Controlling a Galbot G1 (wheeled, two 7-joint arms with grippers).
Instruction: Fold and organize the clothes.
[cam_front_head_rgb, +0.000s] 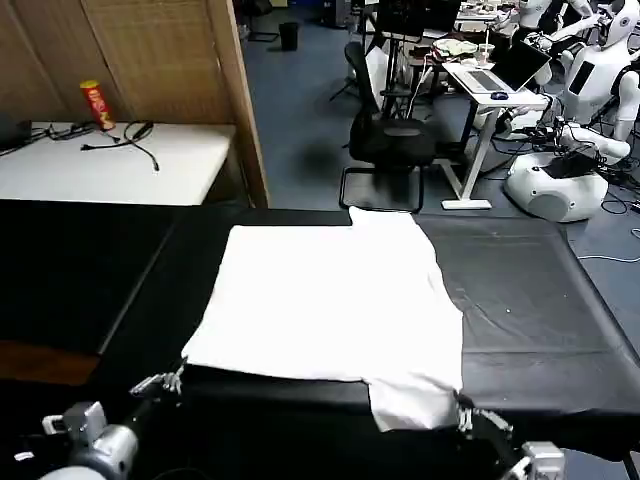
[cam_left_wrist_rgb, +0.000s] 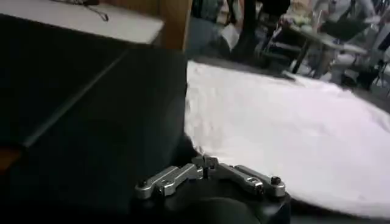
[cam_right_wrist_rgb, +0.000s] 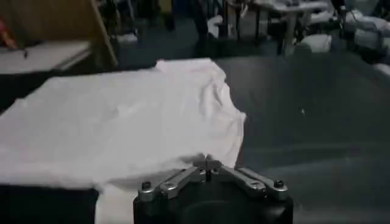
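Observation:
The clothes are one white T-shirt (cam_front_head_rgb: 325, 300), lying flat across the black table (cam_front_head_rgb: 530, 300) with no print showing. A small flap (cam_front_head_rgb: 415, 405) of it sticks out toward me at the near right. My left gripper (cam_front_head_rgb: 172, 380) sits low at the shirt's near left corner, its fingers (cam_left_wrist_rgb: 183, 173) shut with the tips pinching the cloth edge (cam_left_wrist_rgb: 194, 146). At the near right corner of the flap, my right gripper (cam_front_head_rgb: 464, 412) has its fingers (cam_right_wrist_rgb: 183, 178) shut on the hem (cam_right_wrist_rgb: 201, 149). In both wrist views the shirt (cam_right_wrist_rgb: 122, 115) spreads away from the tips.
Bare black tabletop lies to the right of the shirt and a black surface (cam_front_head_rgb: 70, 260) to its left. Behind it are a white desk (cam_front_head_rgb: 110, 160) with a red can (cam_front_head_rgb: 96, 104), a wooden panel (cam_front_head_rgb: 245, 100), an office chair (cam_front_head_rgb: 390, 140) and other robots (cam_front_head_rgb: 575, 170).

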